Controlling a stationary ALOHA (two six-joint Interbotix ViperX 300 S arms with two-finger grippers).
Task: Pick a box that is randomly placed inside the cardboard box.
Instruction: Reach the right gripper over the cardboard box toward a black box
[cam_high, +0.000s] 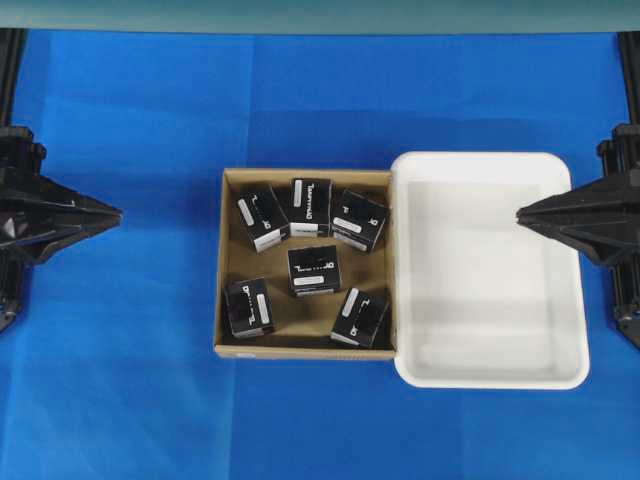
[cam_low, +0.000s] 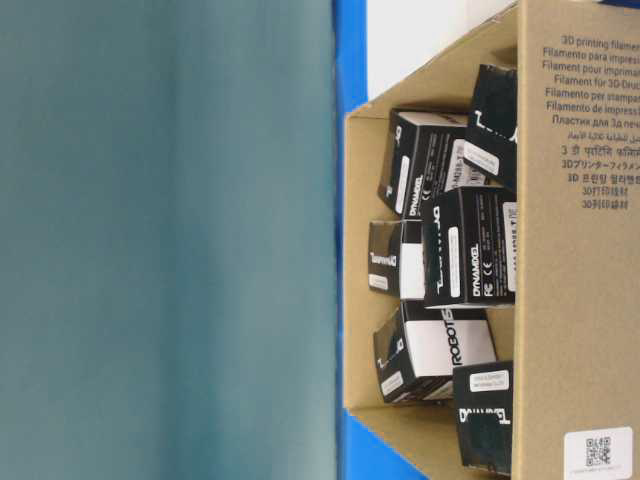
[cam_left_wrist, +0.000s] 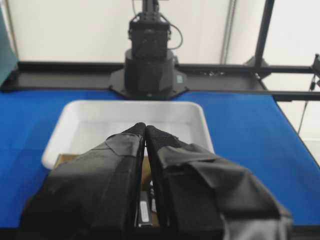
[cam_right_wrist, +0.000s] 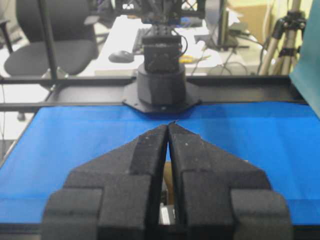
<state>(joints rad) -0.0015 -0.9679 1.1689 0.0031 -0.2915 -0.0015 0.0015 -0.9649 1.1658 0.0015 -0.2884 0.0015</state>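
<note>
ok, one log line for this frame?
left tool shut, parked | right tool shut, parked | six black boxes in cardboard box | white tray empty

Black arms; left gripper (cam_left_wrist: 145, 129) tape-wrapped; right gripper (cam_right_wrist: 168, 126) foam-padded, wedge-shaped.

The cardboard box (cam_low: 575, 290) carries print on its outer wall: "3D printing filament", below it "Filament pour impression" and "Filament für 3D-Druck" among other languages, cut off at the picture's edge, plus a QR sticker (cam_low: 597, 452) near the lower corner. Black boxes (cam_low: 466, 247) inside read "DYNAMIXEL" in white; one (cam_low: 440, 345) shows "ROBOTIS" on its white side. Smaller label print is illegible.
</note>
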